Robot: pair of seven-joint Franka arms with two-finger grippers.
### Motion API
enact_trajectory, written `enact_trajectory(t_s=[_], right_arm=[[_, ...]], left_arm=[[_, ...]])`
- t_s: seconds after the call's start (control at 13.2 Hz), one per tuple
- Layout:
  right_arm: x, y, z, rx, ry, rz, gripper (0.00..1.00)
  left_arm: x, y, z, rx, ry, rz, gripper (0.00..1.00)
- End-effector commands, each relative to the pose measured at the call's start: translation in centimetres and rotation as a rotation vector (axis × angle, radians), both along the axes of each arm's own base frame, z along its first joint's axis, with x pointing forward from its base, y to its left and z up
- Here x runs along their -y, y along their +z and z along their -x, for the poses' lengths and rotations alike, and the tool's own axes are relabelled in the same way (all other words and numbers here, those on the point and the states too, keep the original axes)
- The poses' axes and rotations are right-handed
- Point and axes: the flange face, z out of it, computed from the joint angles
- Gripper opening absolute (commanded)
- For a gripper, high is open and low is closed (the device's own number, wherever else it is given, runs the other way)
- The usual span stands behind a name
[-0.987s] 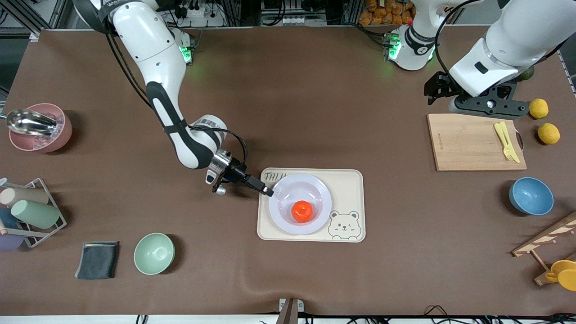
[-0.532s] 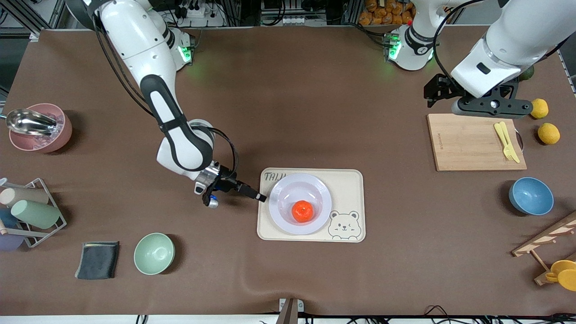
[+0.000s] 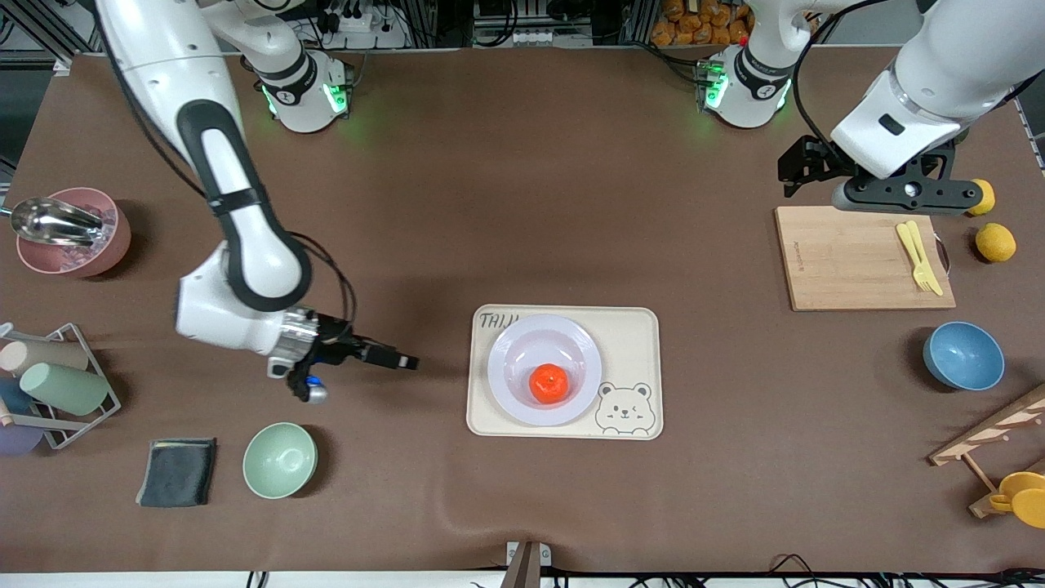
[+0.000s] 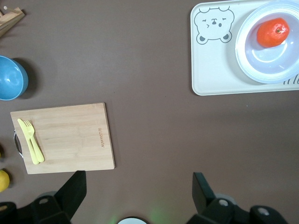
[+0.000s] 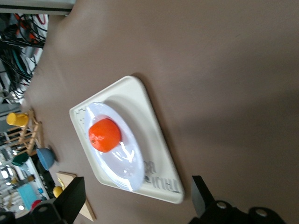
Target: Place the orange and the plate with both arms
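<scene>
Orange (image 3: 549, 383) in the lavender-white plate (image 3: 510, 384), plate on the cream bear tray (image 3: 633, 343), both grippers clear of them.

From my station I see the tray sitting mid-worktop, somewhat nearer the front edge. My right gripper (image 3: 400, 360) hangs low over bare worktop beside the tray, toward the right arm's end, jaws spread wide and empty in its wrist view. My left gripper (image 3: 906, 194) waits over the upper edge of the wooden cutting board (image 3: 849, 261) near the left arm's end; its jaws also stand wide apart, holding nothing. A yellow fork (image 3: 919, 256) lies on the board.
</scene>
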Motion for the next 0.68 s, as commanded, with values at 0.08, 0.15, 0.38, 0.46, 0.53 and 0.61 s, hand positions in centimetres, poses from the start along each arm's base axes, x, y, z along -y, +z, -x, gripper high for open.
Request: enact_trajectory(t_s=[0.08,0.15,0.38,0.46,0.53,0.61], right_arm=[[8.0,6.0,-1.6,0.004,0.156,0.155,1.0],[9.9,8.4,-2.2,0.022,0.209,0.247,1.0],[16.7,14.3,-2.0,0.012,0.317,0.43,1.0],[18.4,16.6,-1.3,0.031,0.398,0.542,1.0],[19.3,18.4,-0.5,0.024,0.428,0.589,1.0],[21.5,20.6,0.6,0.015,0.403,0.59,1.0]], left_arm=[[-5.2,1.3,-0.1,-0.013,-0.033,-0.014,1.0],[-6.2,1.3,-0.1,-0.021,-0.032,-0.014,1.0],[-6.6,1.6,0.2,-0.028,-0.013,-0.014,1.0],[-6.9,1.5,0.1,-0.031,-0.005,-0.015,1.0],[-7.1,1.4,0.1,-0.035,-0.008,-0.017,1.0],[-7.2,1.3,0.1,-0.037,-0.015,-0.018,1.0]])
